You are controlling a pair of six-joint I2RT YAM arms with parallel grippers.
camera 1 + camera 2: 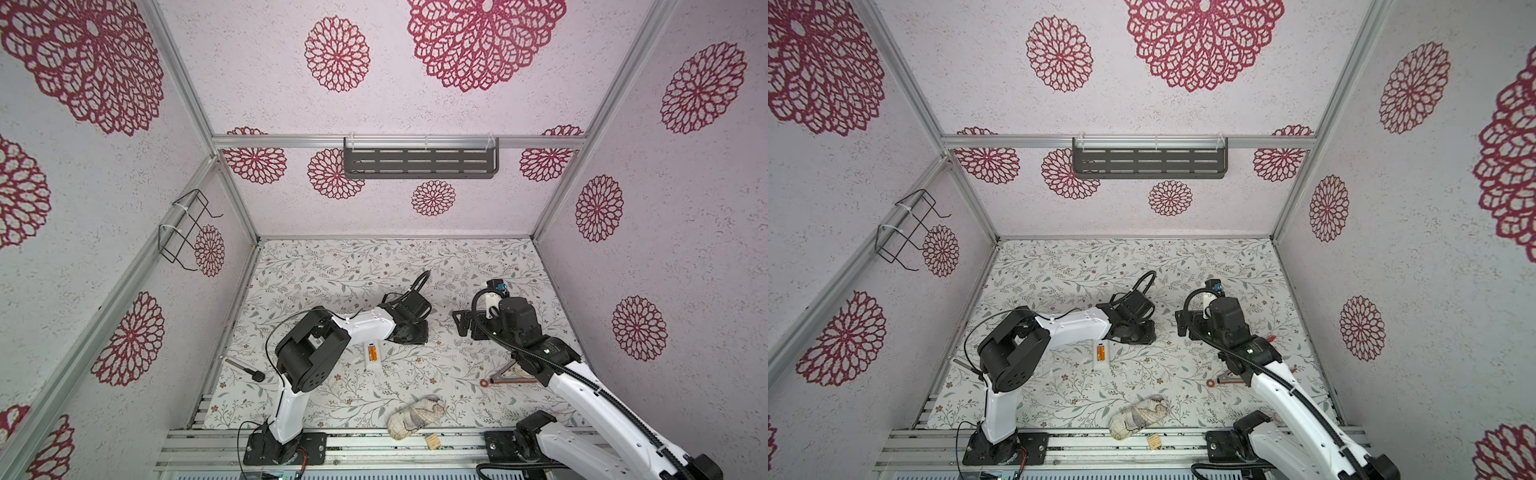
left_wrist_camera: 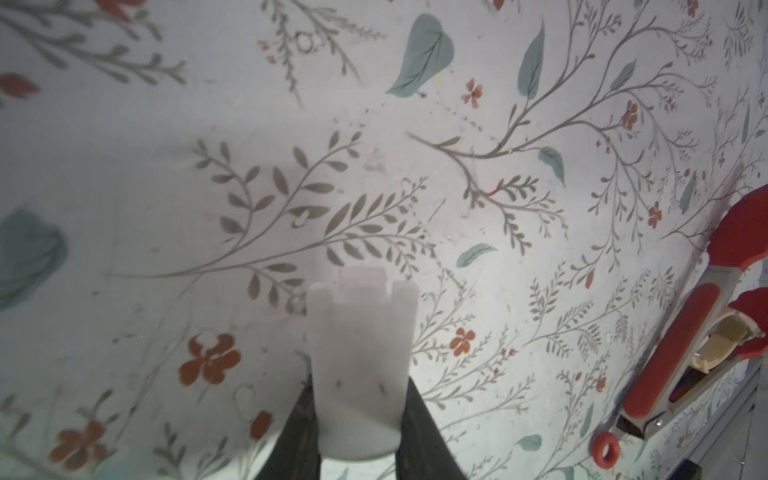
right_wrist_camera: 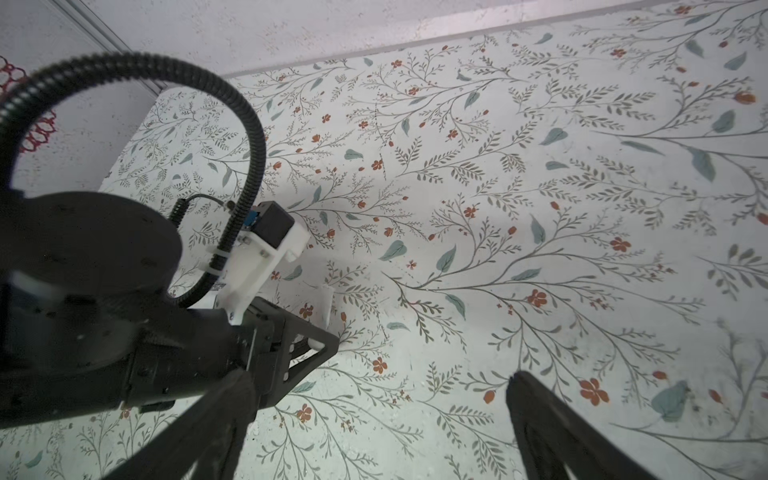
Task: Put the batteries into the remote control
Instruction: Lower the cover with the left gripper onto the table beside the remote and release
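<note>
The left gripper (image 2: 359, 382) is narrowly pinching the white cover (image 2: 361, 332), right gripper (image 3: 380, 376) gaping empty; end-held cover is risking tilting askew over the near-left remote control (image 1: 371, 354)

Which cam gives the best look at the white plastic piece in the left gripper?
Left wrist: the white plastic piece sits centre frame, notched end clear, pinched in the left gripper. In both top views the gripper's body hides it. Right wrist: only a pale sliver by that gripper, possibly it.
</note>
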